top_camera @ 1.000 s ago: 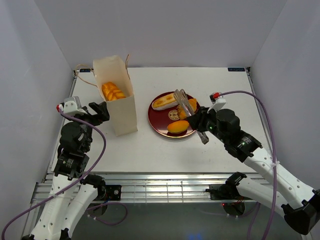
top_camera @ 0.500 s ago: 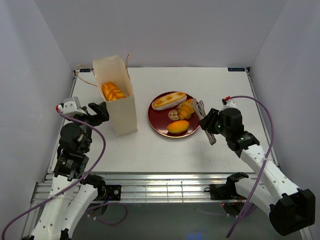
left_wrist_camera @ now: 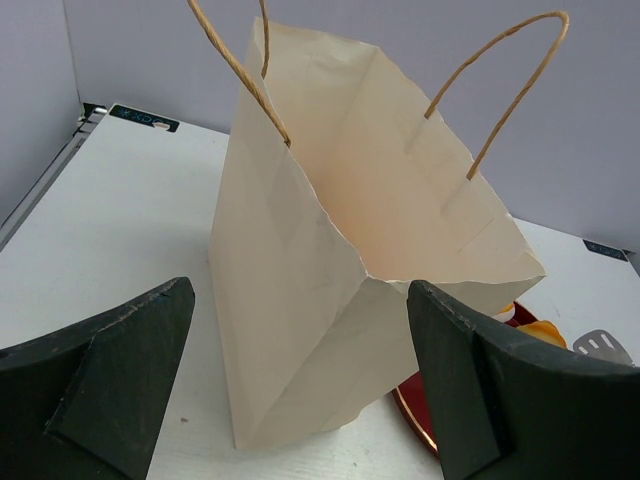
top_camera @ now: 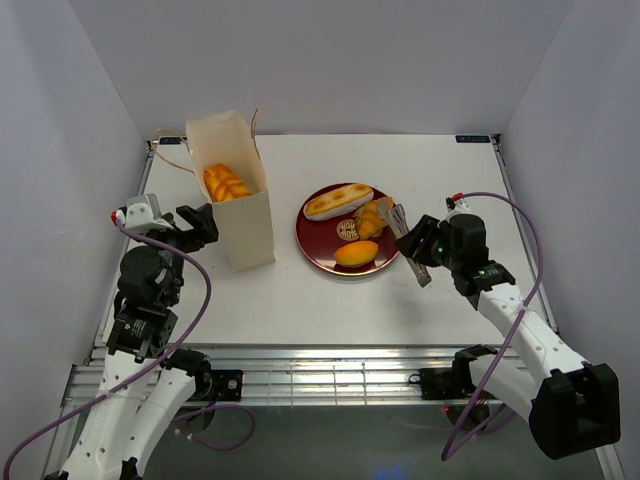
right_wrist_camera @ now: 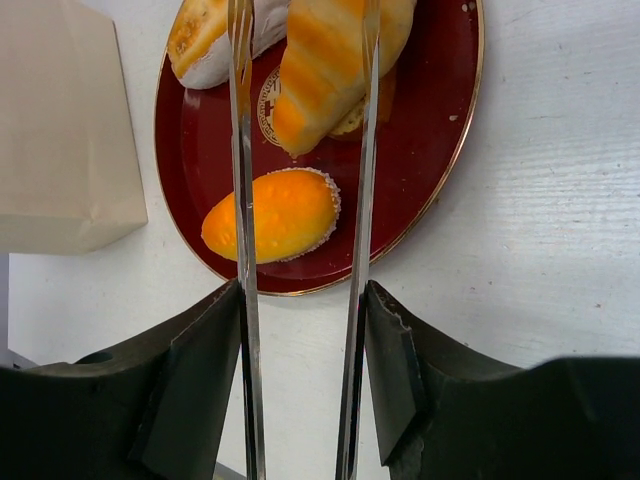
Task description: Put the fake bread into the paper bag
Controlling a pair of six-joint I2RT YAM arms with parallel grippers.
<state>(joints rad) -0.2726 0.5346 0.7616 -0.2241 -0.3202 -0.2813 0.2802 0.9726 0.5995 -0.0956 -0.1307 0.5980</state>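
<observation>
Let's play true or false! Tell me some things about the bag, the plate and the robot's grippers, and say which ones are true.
1. The bag stands upright. True.
2. The plate is blue. False: it is dark red.
3. The right gripper holds tongs. True.
4. The bag has no bread in it. False: the top view shows an orange pastry inside.
5. The left gripper is shut on a bun. False: it is open and empty, facing the bag.
6. The tongs sit on either side of the croissant. True.
</observation>
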